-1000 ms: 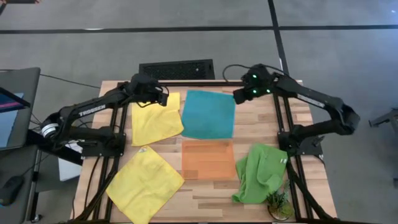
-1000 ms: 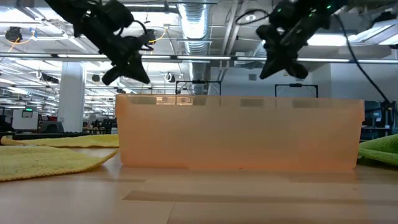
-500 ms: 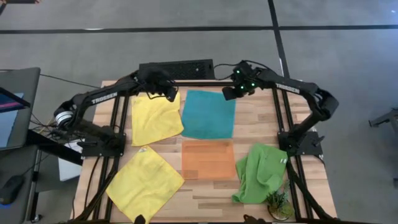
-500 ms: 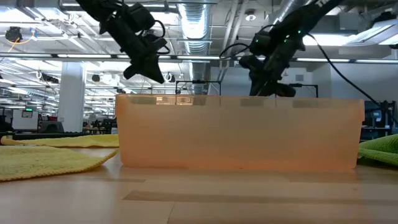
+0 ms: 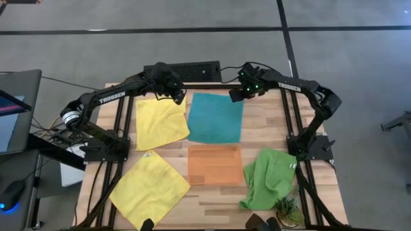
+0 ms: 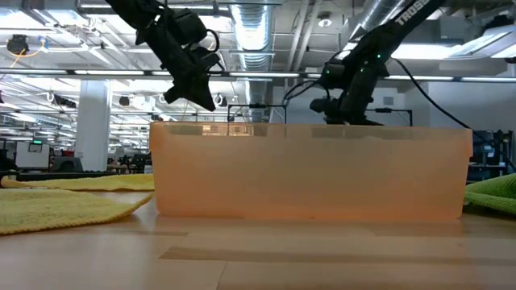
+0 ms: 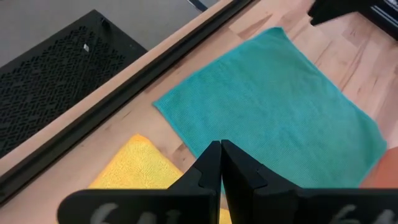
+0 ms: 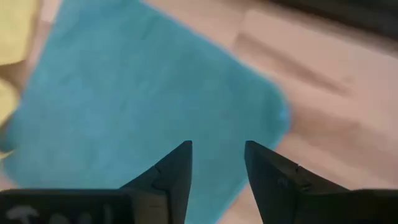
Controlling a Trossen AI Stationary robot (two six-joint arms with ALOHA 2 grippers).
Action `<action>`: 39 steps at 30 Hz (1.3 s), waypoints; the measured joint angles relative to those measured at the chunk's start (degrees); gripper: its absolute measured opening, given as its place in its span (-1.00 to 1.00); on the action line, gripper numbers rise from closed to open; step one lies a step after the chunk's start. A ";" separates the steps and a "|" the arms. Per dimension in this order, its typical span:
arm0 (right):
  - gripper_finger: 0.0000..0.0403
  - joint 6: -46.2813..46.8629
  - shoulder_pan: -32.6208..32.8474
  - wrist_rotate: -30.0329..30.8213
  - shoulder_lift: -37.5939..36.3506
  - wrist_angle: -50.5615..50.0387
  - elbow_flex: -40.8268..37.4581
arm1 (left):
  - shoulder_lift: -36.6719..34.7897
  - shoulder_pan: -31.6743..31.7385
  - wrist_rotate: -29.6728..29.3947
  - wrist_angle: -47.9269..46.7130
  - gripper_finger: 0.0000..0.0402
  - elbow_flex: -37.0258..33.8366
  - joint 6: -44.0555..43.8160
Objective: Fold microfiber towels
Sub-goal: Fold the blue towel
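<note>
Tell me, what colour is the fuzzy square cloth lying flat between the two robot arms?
Teal. The fuzzy square cloth shows best in the high view.

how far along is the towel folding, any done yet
Nothing looks folded yet. The teal towel and both yellow towels lie flat and open, and the lime green towel sits crumpled beside the orange tray. In hand: neither gripper holds anything; the left gripper, shut, and the right gripper, open, hover at the teal towel's far corners. All four folds remain.
</note>
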 joint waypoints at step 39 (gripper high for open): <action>-0.27 -7.61 -2.70 9.45 8.36 3.61 0.04 | -0.07 0.22 0.02 0.12 -1.00 0.00 -0.52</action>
